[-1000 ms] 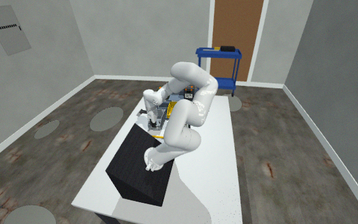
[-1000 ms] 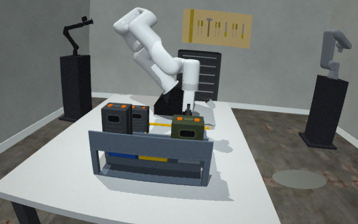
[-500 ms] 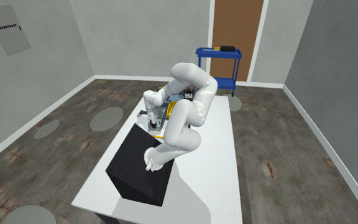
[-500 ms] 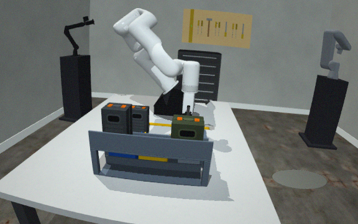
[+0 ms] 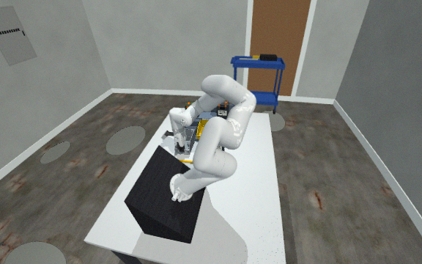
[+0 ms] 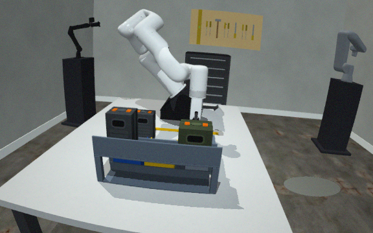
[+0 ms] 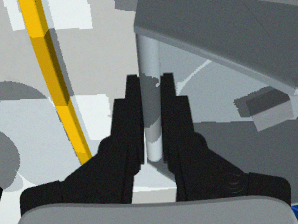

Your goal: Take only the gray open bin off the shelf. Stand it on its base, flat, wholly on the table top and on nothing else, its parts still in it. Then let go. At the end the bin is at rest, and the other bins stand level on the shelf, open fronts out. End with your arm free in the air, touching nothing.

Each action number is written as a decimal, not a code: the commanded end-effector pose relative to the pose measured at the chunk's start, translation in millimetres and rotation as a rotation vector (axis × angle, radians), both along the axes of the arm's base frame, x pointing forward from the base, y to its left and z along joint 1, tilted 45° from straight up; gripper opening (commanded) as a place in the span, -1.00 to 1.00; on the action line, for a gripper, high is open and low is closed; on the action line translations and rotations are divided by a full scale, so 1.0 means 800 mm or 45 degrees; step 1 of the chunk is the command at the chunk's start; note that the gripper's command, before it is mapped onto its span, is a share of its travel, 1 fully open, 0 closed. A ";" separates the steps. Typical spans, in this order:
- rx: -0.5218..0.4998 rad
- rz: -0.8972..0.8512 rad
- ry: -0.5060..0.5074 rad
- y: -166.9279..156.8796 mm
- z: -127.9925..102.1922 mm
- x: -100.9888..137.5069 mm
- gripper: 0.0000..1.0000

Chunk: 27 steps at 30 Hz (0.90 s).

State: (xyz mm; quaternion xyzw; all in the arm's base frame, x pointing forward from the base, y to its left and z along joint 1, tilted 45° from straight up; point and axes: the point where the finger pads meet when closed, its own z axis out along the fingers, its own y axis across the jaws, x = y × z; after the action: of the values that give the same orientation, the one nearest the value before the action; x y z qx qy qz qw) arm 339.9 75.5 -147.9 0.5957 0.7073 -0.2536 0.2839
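My gripper (image 7: 151, 93) points down in front of the gray shelf (image 6: 157, 162) and is shut on a thin upright rod at the gray open bin (image 7: 213, 50). A small gray part (image 7: 262, 106) lies inside the bin. In the top view the gripper (image 5: 180, 147) is at the shelf's open side, left of the yellow bin (image 5: 201, 128). In the exterior view the gripper (image 6: 196, 115) is mostly hidden behind a green case. The blue bin (image 6: 128, 160) and the yellow bin (image 6: 159, 165) show through the shelf's back. I cannot tell whether the gray bin still rests on the shelf.
Two dark gray cases (image 6: 122, 123) and a green case (image 6: 195, 133) stand on top of the shelf. A yellow strip (image 7: 49, 63) lies on the table beside the bin. The arm's black base block (image 5: 167, 194) stands on the table's near end.
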 end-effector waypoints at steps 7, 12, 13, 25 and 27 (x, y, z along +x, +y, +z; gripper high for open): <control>0.003 0.002 -0.004 -0.001 -0.002 0.002 -1.00; 0.003 0.002 -0.004 -0.005 -0.006 0.003 -1.00; 0.003 0.002 -0.004 -0.005 -0.006 0.003 -1.00; 0.003 0.002 -0.004 -0.005 -0.006 0.002 1.00; 0.003 0.002 -0.004 -0.005 -0.006 0.002 1.00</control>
State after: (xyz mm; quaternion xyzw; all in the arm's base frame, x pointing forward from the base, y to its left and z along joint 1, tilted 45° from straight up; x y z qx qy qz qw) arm 341.3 70.8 -153.0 0.5959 0.7073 -0.2529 0.2841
